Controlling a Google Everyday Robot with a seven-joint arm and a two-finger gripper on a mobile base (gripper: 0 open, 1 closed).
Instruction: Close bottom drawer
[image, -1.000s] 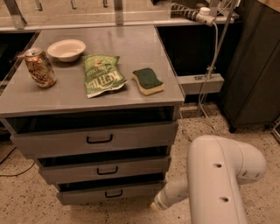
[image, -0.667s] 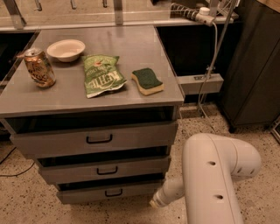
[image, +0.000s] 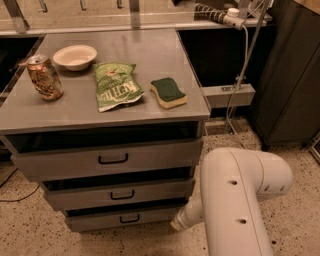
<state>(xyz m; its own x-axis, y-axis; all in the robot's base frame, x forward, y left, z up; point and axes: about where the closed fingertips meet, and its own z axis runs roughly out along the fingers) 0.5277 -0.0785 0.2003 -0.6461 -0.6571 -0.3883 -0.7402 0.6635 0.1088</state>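
The bottom drawer (image: 100, 220) is the lowest of three grey drawers in the cabinet, with a small black loop handle (image: 130, 218) at its centre. It stands slightly out, with a dark gap above its front. The middle drawer (image: 80, 197) and the top drawer (image: 60, 165) also stand a little out. My gripper (image: 176, 224) is at the end of the thin white arm link, low down, right by the right end of the bottom drawer's front. The bulky white arm (image: 240, 200) fills the lower right.
On the cabinet top (image: 165, 50) are a soda can (image: 45, 77), a white bowl (image: 75, 56), a green chip bag (image: 116, 86) and a green-and-yellow sponge (image: 169, 92). A dark cabinet (image: 290, 75) stands to the right, with cables (image: 240, 70) hanging beside it. The floor is speckled.
The arm has shifted a little to the left, toward the drawers, and its tip has come closer to the bottom drawer's right end. The bottom drawer has moved in slightly.
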